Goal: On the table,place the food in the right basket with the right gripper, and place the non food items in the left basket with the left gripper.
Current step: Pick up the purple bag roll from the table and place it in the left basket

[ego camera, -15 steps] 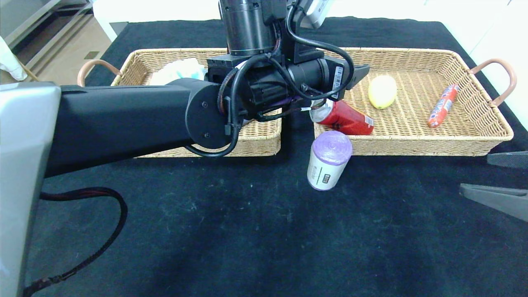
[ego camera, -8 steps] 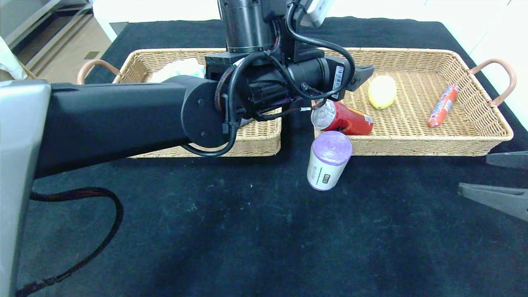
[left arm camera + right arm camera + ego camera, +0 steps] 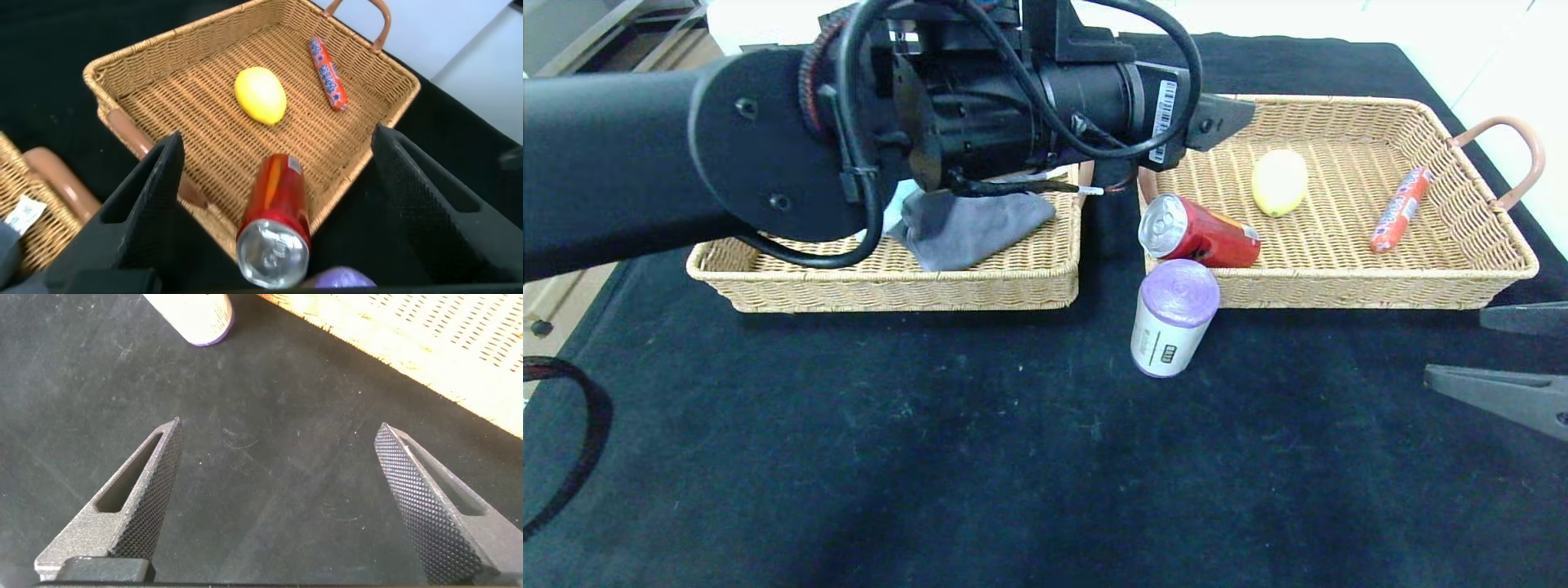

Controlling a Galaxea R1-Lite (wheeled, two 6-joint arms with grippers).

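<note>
Left claw [image 3: 274, 175], spread wide and empty, should drop squarely over the purple roll [image 3: 1174, 317] before clamping.

Two baskets stand side by side at the back of the table [image 3: 931, 457]. In the left basket [image 3: 890, 290] lies a cloth [image 3: 972, 229]. In the right basket [image 3: 1339, 286] a lemon [image 3: 1279, 181] lies near the middle, a sausage [image 3: 1399, 209] to its right, and a can [image 3: 1197, 238] on its side at the front left corner. A roll [image 3: 1174, 317] lies on the table just before that corner, in front of the can.
</note>
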